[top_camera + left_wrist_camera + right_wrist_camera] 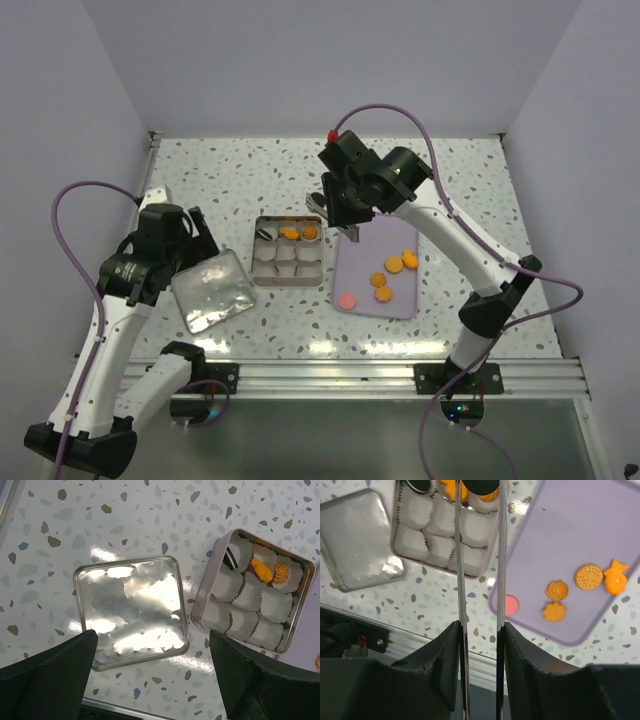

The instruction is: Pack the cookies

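The left gripper (pixel 152 632) is hovering over the tin lid (pixel 131 612) with its jaws spread wide and nothing between them. The lid is lying flat on the speckled table (pixel 125 520), just left of the open tin (pixel 201 602). The tin is holding white paper cups (pixel 250 597) in a grid. Its far row is carrying a black cookie (pixel 231 557) in the left cup and two orange cookies (pixel 262 570) beside it, while the two nearer rows are showing only white paper. Further right, the right gripper (pixel 479 491) is pinching a second black cookie (pixel 480 484) between its thin fingertips, the jaws narrowed onto it, over the far right part of the tin. Just beside the tin on its right, a purple tray (pixel 570 530) is lying flat. It is carrying a pink cookie (pixel 510 605) close to its near left edge and four loose orange cookies (pixel 557 589) grouped near its middle: a swirl, a flower shape, a round one and a star.
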Motion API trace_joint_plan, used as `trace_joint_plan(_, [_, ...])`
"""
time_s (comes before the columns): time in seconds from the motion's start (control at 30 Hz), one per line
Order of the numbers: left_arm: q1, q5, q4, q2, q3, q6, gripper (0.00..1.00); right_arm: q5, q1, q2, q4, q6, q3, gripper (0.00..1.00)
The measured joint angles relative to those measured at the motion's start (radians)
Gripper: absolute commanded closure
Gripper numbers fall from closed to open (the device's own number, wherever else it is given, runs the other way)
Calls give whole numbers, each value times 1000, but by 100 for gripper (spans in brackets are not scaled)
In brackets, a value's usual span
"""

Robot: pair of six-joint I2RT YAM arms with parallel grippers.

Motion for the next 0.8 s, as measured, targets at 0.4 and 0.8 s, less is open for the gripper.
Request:
trace_joint_plan(0.4, [0,-21,-7,27,66,7,0,-190,45,202,5,-19,168,62])
trace_joint_plan(0.8, [0,-38,-16,50,93,23,0,-275,62,297,81,-22,139,62])
